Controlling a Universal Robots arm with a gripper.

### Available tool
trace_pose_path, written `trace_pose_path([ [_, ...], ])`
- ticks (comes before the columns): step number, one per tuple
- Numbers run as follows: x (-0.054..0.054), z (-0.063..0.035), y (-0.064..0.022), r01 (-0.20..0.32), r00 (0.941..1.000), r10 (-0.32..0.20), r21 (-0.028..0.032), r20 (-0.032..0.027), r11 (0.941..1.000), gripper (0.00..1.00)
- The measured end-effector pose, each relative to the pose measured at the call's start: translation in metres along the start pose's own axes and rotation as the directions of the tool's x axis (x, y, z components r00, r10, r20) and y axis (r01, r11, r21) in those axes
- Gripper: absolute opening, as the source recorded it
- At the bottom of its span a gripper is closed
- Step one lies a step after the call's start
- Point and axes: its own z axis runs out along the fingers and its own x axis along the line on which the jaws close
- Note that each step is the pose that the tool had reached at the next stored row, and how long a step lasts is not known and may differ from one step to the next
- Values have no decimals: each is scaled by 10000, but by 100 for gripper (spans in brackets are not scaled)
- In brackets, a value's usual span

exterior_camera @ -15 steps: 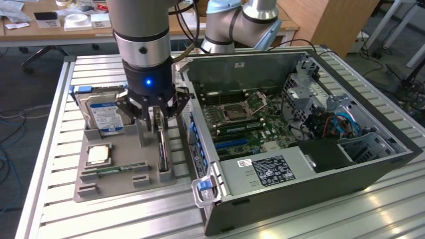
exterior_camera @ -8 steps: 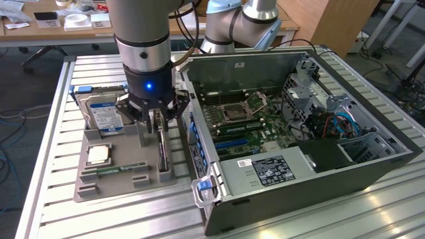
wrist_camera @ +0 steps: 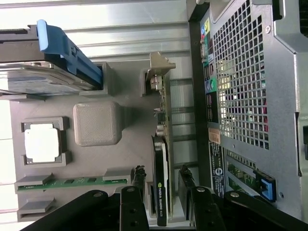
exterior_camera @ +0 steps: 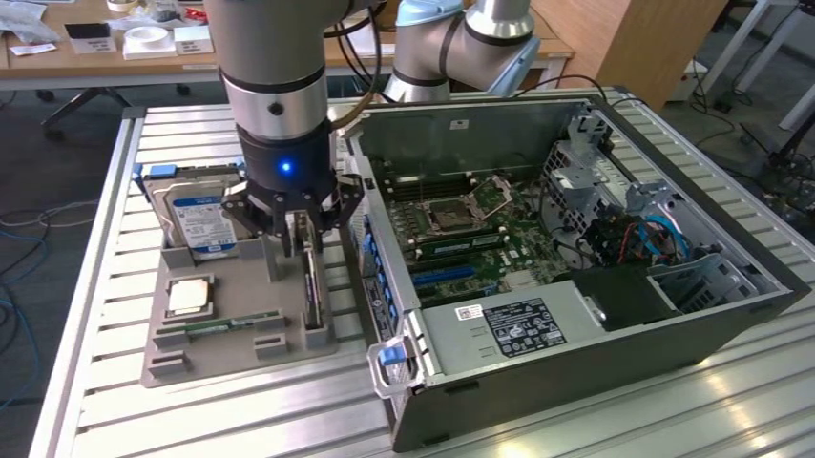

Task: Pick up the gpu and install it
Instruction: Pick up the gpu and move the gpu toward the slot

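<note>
gpu (wrist_camera: 161, 192): black cooler with a green logo and white lettering, green board edge
fingers (wrist_camera: 138, 179): black
hard drive (exterior_camera: 201, 224): silver, blue-and-white label, blue bracket
tray (exterior_camera: 223, 367): plain grey
memory stick (wrist_camera: 72, 182): green
computer case (exterior_camera: 612, 334): dark grey, perforated back panel
motherboard (exterior_camera: 510, 234): green, blue slots
surface (exterior_camera: 191, 420): silver, ribbed
</note>
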Motion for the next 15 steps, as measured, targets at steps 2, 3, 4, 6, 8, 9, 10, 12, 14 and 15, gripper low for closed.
trace_pose_path([
  [2,1,26,-1,0,10000,0,-1,0,10000,42],
  [3,1,42,-2,0,10000,0,-1,1,10000,42],
  [4,2,55,-2,0,10000,0,0,0,10000,42],
  [6,2,79,-3,0,10000,0,0,1,10000,42],
  [8,3,102,-4,0,10000,0,1,0,10000,42],
  [9,4,111,-5,0,10000,0,0,0,10000,42],
  [10,4,118,-5,0,10000,0,1,-1,10000,42],
  [12,4,136,-6,0,10000,0,0,0,10000,42],
  [14,5,144,-6,0,10000,0,2,-1,10000,42],
  [15,5,144,-6,0,10000,0,3,-2,10000,42],
])
